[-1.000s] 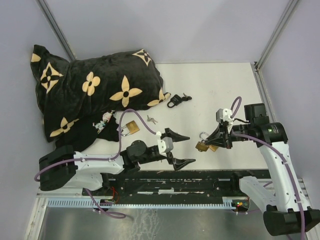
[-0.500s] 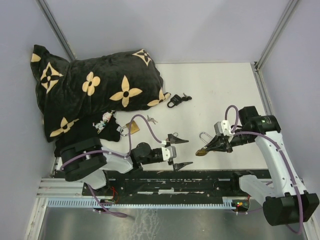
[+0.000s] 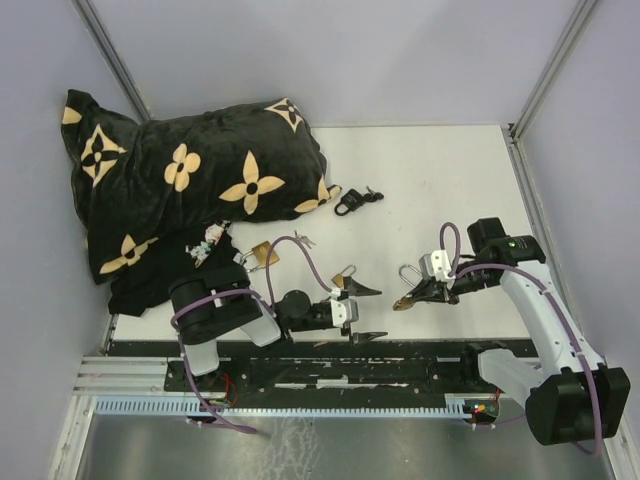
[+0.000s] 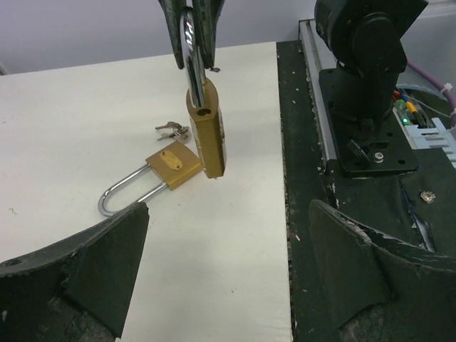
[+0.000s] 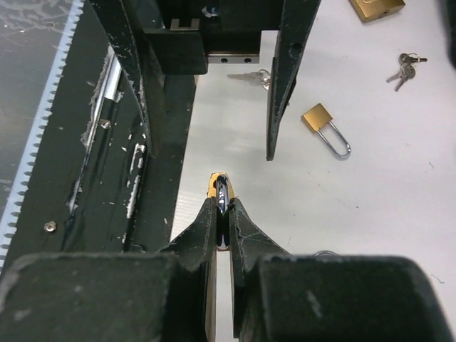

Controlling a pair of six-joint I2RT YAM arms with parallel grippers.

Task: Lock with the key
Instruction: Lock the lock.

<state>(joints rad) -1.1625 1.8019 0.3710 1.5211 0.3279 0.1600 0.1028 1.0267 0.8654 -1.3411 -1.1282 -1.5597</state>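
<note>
From above, the left arm lies folded low along the table's near edge, with the left gripper (image 3: 362, 313) spread wide and empty. The right arm bends inward. The right gripper (image 3: 413, 297) is pinched on a brass padlock (image 3: 403, 303) that hangs just ahead of the left gripper's tips. The table (image 3: 450, 180) is white and the walls grey, and a flowered pillow (image 3: 190, 180) lies just beyond the left arm.

In the left wrist view, the padlock hangs upright from closed fingers (image 4: 171, 25) cut off at the top. A second padlock (image 4: 169, 165) lies just beside it, with keys (image 4: 173, 130) behind.

In the right wrist view, the jaws clamp the shackle (image 5: 222, 194), and the padlock's body is mostly hidden beneath them.
</note>
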